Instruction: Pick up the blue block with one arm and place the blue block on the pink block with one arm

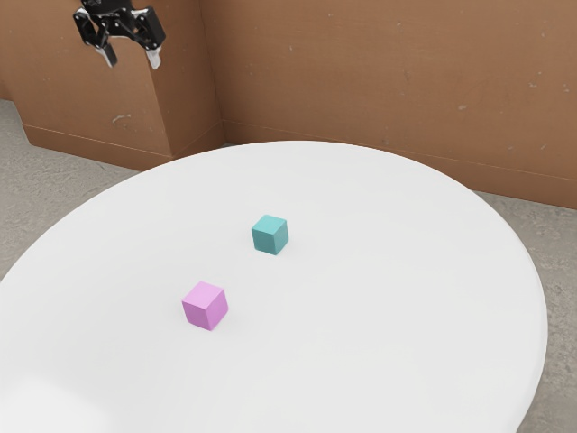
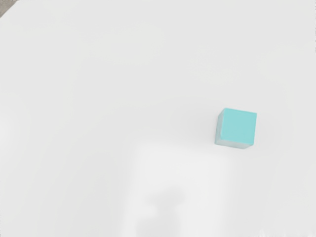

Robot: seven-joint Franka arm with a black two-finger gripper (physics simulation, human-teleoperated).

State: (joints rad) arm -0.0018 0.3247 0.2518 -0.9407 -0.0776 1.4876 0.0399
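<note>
Two blocks rest apart on the table; the pincer hangs high, spread wide, empty; the blue block lies far below, toward the exterior view's right; pink block near it.

The blue block and pink block stand apart, bare table round each.

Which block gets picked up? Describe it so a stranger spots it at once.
Start at the round white table. Two small blocks sit apart near its middle. The blue block is the farther one, to the exterior view's right of the pink block, teal, not pink.
</note>
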